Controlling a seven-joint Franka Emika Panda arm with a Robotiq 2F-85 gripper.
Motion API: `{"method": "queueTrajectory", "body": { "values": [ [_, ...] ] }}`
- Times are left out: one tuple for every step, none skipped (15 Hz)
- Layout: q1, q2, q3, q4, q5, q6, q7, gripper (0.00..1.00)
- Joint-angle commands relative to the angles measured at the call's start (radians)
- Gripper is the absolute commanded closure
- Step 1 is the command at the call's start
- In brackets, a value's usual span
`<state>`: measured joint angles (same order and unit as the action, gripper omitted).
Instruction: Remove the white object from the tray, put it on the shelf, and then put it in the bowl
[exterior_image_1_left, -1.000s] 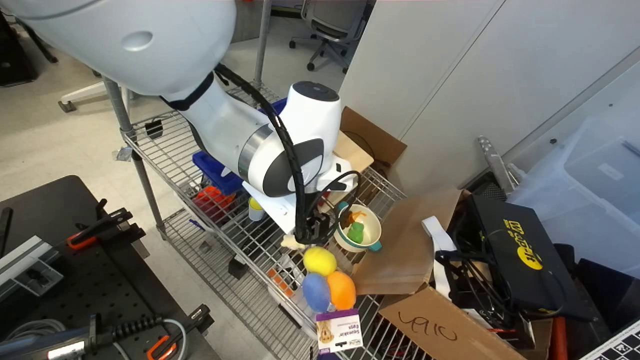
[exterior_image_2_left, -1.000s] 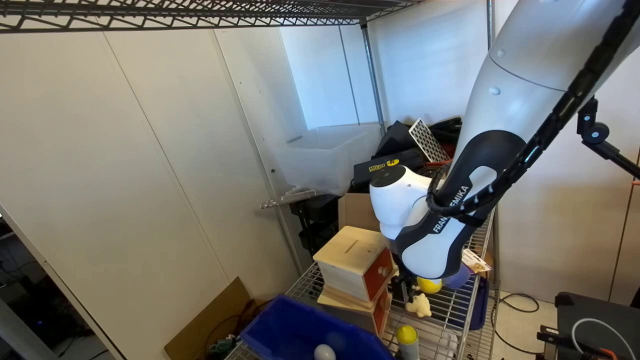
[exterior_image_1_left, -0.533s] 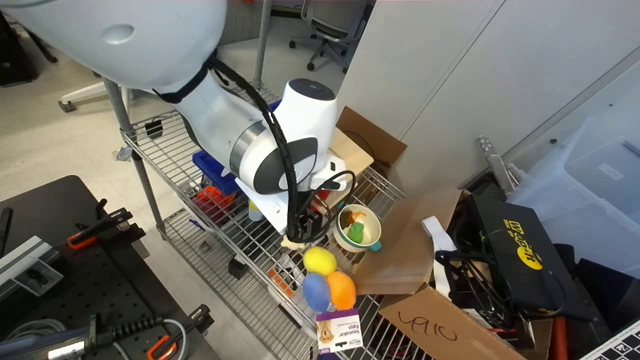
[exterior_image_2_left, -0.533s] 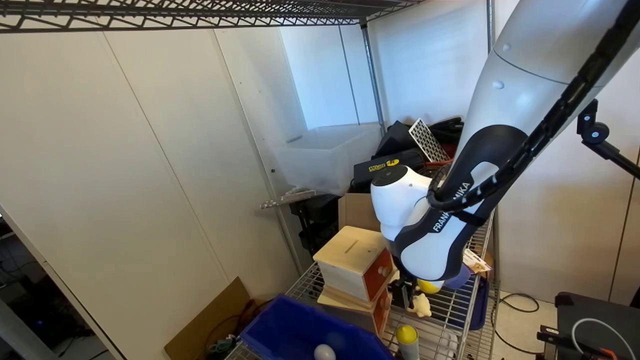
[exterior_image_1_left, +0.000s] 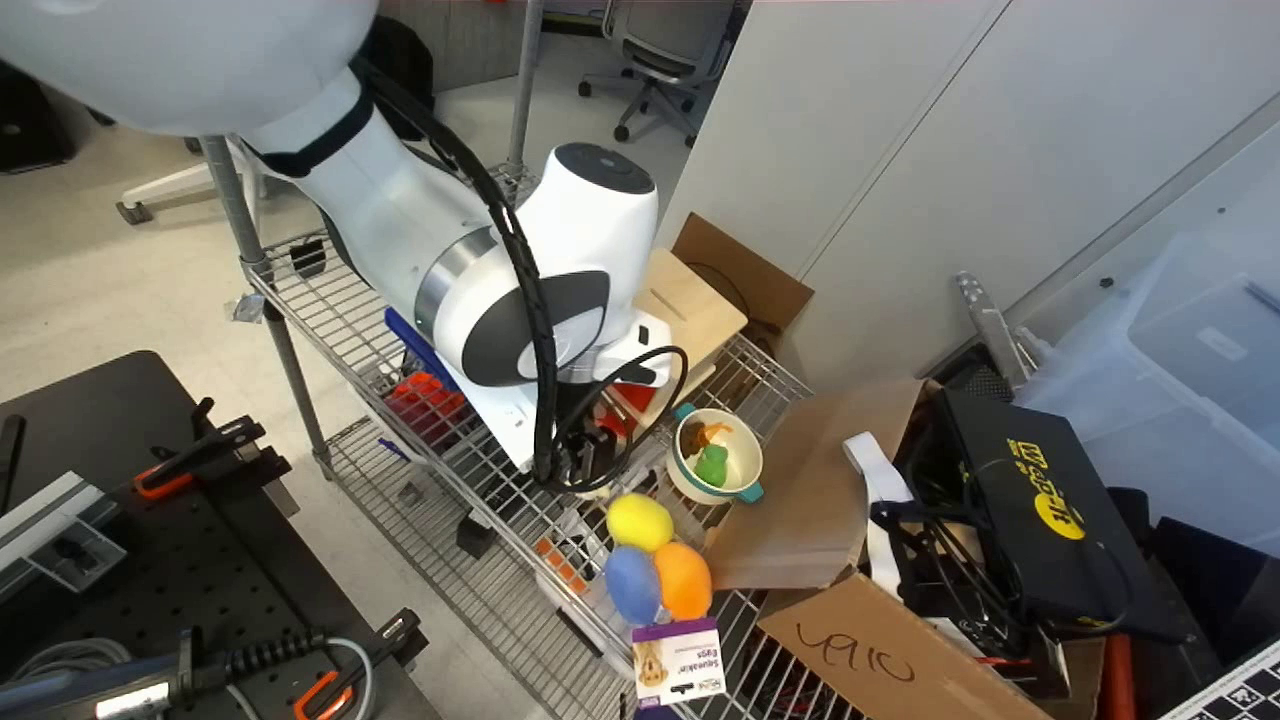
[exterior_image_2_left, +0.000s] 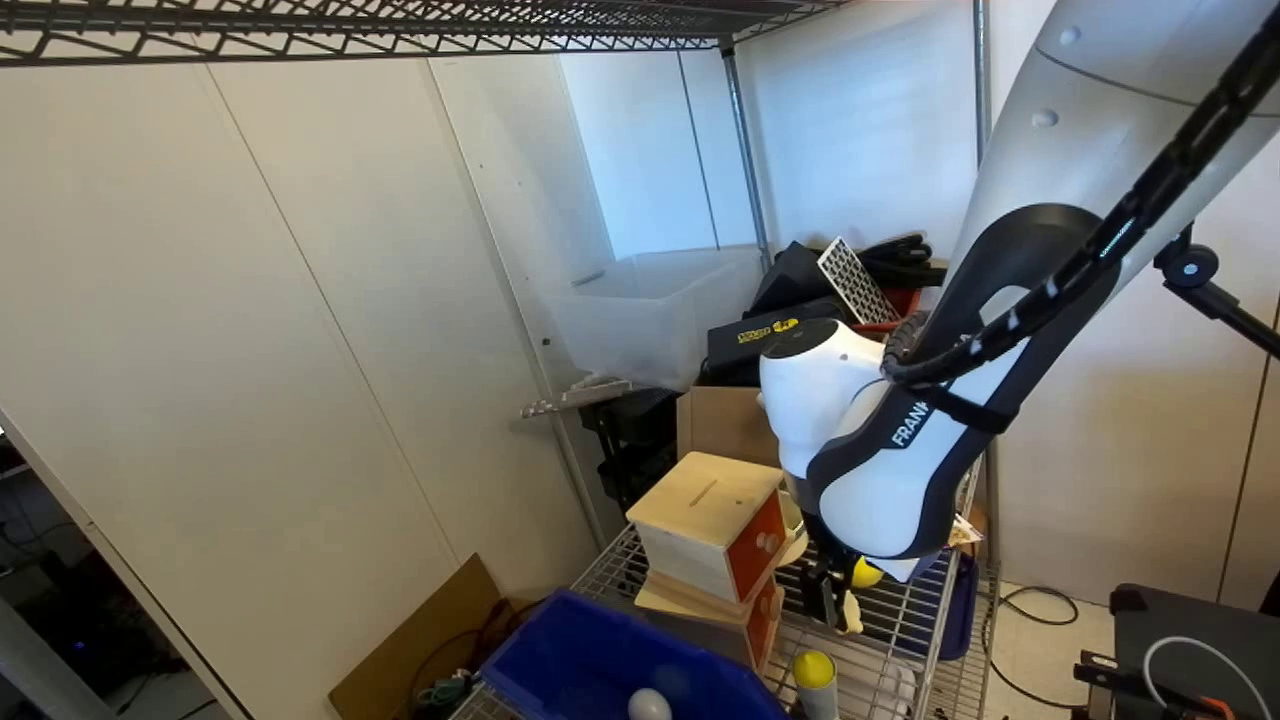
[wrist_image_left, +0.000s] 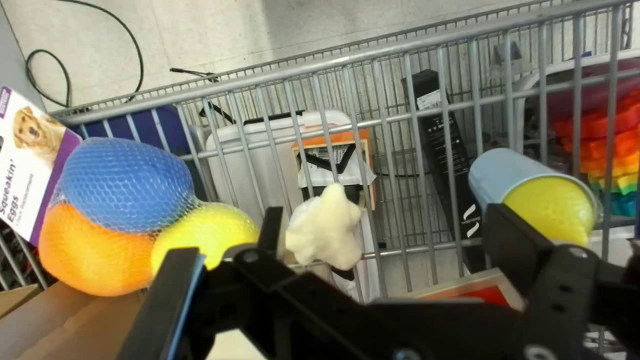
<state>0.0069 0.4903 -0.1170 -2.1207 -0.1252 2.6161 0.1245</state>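
Observation:
The white object, cream-coloured and lumpy like a star (wrist_image_left: 325, 227), lies on the grey wire shelf (wrist_image_left: 400, 120). My gripper (wrist_image_left: 387, 230) stands open over it, the object nearer the left finger (wrist_image_left: 272, 225) and a wide gap towards the right one. How high the fingertips are above it I cannot tell. In an exterior view the black gripper (exterior_image_2_left: 828, 597) partly covers the white object (exterior_image_2_left: 851, 612). The dark-blue tray (exterior_image_2_left: 540, 640) has a pale egg-shaped thing (exterior_image_2_left: 650, 705) in it. The bowl (exterior_image_1_left: 745, 455), pale with teal handles, contains green and orange pieces.
Netted blue, orange and yellow eggs (wrist_image_left: 127, 185) lie left of the gripper. A pale blue cup (wrist_image_left: 500, 172) with a yellow top is partly behind the right finger. Wooden boxes with red drawers (exterior_image_2_left: 705, 520) stand beside the gripper. An open cardboard box (exterior_image_1_left: 790, 500) borders the bowl.
The arm and gripper have shifted left in an exterior view and right in an exterior view, now covering more of the white object. The jaws stay open. The objects have not moved.

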Motion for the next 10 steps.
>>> {"method": "queueTrajectory", "body": {
  "values": [
    [-0.022,-0.090,0.026,-0.086,0.047,-0.038,-0.023,0.00],
    [-0.019,-0.107,0.024,-0.107,0.049,-0.036,-0.020,0.00],
    [-0.017,-0.123,0.022,-0.124,0.048,-0.036,-0.018,0.00],
    [-0.016,-0.139,0.020,-0.141,0.045,-0.035,-0.015,0.00],
    [-0.015,-0.154,0.018,-0.157,0.044,-0.034,-0.013,0.00],
    [-0.016,-0.172,0.018,-0.175,0.045,-0.032,-0.013,0.00],
    [-0.016,-0.187,0.017,-0.190,0.042,-0.032,-0.012,0.00],
    [-0.008,-0.205,0.007,-0.208,0.026,-0.032,0.002,0.00],
    [-0.004,-0.228,0.003,-0.228,0.016,-0.033,0.007,0.00],
    [-0.002,-0.245,0.000,-0.244,0.009,-0.029,0.012,0.00]
  ]
}}
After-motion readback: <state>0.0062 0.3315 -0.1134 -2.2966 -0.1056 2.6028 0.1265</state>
